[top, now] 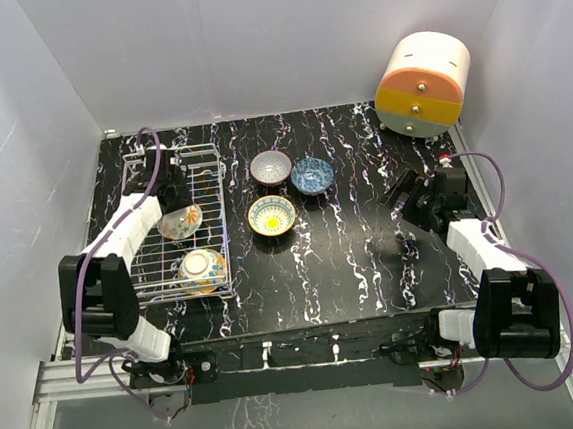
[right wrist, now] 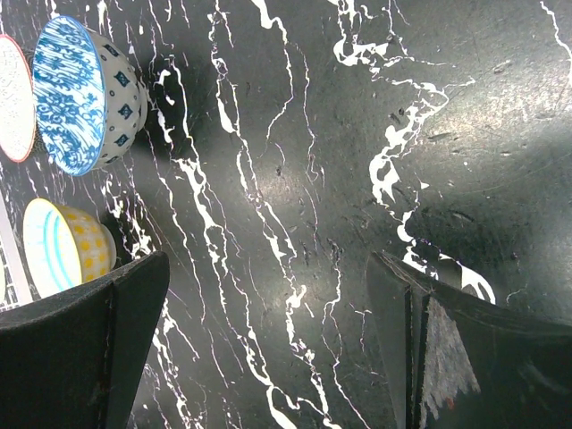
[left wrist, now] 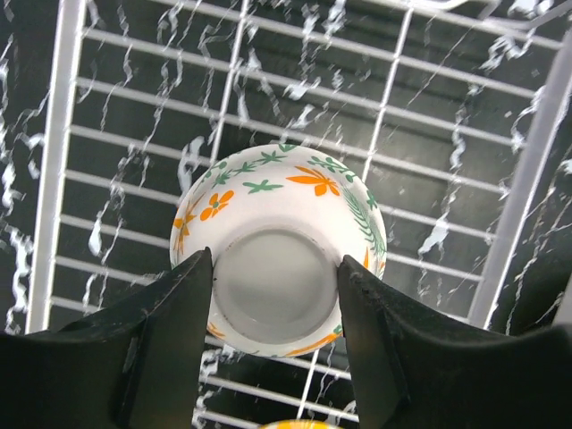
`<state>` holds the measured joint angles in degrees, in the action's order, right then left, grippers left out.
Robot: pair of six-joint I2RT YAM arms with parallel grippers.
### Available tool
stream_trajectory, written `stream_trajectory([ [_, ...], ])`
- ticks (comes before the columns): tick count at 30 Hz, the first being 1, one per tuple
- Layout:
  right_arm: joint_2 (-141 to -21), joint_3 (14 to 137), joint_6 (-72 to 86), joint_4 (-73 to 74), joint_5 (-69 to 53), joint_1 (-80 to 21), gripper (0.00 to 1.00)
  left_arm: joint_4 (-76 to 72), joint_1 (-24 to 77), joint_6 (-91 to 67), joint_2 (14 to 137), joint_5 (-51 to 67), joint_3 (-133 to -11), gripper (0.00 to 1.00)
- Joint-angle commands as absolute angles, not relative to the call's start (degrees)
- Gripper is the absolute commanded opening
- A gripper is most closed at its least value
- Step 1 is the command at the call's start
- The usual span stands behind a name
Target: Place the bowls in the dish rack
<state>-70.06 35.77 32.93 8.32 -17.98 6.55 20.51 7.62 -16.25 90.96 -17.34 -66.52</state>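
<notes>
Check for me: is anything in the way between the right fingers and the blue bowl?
Nothing visible. Only bare black marbled table lies between the right gripper, its fingers open, and the blue bowl. The yellow-rimmed bowl sits off to one side of that path, and the grey bowl is beyond the blue one.

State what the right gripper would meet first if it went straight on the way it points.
Probably the bare tabletop: the open right gripper points at it, with the blue bowl and yellow bowl off to the side.
</notes>
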Motion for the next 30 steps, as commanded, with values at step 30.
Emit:
stream_trajectory([
  [30,-65.4,31.1,32.1,4.8,-22.5,6.9,0.95,39.8,2.3,-29.9,60.2,-16.9,-54.4,0.38],
])
